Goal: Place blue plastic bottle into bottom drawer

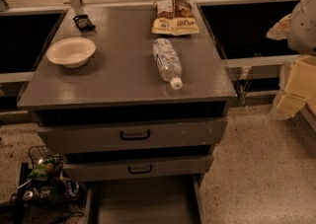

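In the camera view the gripper (297, 87) is at the far right edge, beside the cabinet and higher than its top. It shows only as pale yellowish blocks under a rounded white-grey part, and the frame cuts it off. I cannot tell if the claw is open or closed, and it holds nothing that I can see.

The bottom drawer (143, 203) is pulled out at the foot of the cabinet. Its flat grey floor is bare, and the lower edge of the frame cuts off its front. At bottom left a dark wire basket (47, 173) with something green in it is hard to make out.

The blue plastic bottle (167, 62) lies on its side on the matte grey cabinet top (123, 77), right of the middle. It is clear and ribbed, with a pale label, and its white cap points to the front edge. Just behind it lies a crinkled tan snack bag (175, 17). A round cream bowl (71, 51) sits well apart on the left, with a small black object (83, 21) behind it. The two upper drawers (135, 134) have black handles.
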`<state>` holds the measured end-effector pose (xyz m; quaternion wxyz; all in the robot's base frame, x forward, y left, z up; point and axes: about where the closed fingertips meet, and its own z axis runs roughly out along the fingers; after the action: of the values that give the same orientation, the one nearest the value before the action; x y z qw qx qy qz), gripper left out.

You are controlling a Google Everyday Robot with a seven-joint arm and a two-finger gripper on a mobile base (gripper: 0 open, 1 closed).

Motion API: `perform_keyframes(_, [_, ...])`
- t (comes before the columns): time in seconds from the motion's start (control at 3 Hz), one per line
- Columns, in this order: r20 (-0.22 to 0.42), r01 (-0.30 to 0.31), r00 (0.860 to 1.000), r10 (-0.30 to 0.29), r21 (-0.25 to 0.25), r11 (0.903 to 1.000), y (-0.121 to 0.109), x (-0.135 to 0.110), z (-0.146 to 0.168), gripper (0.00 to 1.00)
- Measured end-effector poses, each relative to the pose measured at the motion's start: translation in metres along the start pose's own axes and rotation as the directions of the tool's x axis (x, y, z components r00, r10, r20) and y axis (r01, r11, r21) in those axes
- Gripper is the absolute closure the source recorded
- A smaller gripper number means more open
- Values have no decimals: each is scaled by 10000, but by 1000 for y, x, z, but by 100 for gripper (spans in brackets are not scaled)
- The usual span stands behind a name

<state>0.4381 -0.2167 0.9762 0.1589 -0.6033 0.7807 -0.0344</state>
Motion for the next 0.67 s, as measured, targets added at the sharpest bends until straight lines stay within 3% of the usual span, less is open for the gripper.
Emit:
perform_keyframes(0.33, [0, 0, 10000, 0, 0, 10000, 0, 0, 0, 0])
perform_keyframes(0.67, [402, -124, 9991, 133, -241, 9996, -13, -6, 9, 0])
